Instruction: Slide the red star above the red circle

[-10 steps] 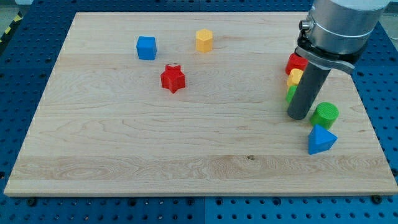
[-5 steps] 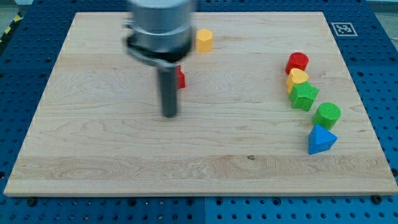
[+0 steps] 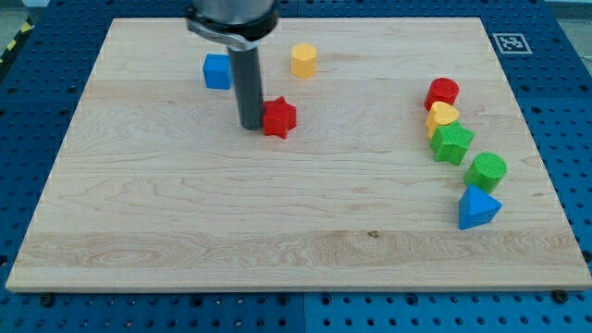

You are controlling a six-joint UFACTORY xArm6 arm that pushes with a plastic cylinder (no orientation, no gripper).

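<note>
The red star (image 3: 279, 117) lies on the wooden board (image 3: 185, 203), left of the middle, toward the view's top. My tip (image 3: 251, 125) rests on the board right against the star's left side. The red circle (image 3: 443, 92) is a short red cylinder at the view's right, at the top of a column of blocks. The star is far to the left of it and slightly lower in the view.
Below the red circle run a yellow heart (image 3: 443, 115), a green star (image 3: 451, 142), a green cylinder (image 3: 487, 171) and a blue triangle (image 3: 477, 207). A blue cube (image 3: 217, 71) and a yellow hexagon (image 3: 303, 60) sit near the view's top.
My tip swept from the right-hand column across to the left, then came up against the red star's left side. The star has shifted to the right by a small distance.
</note>
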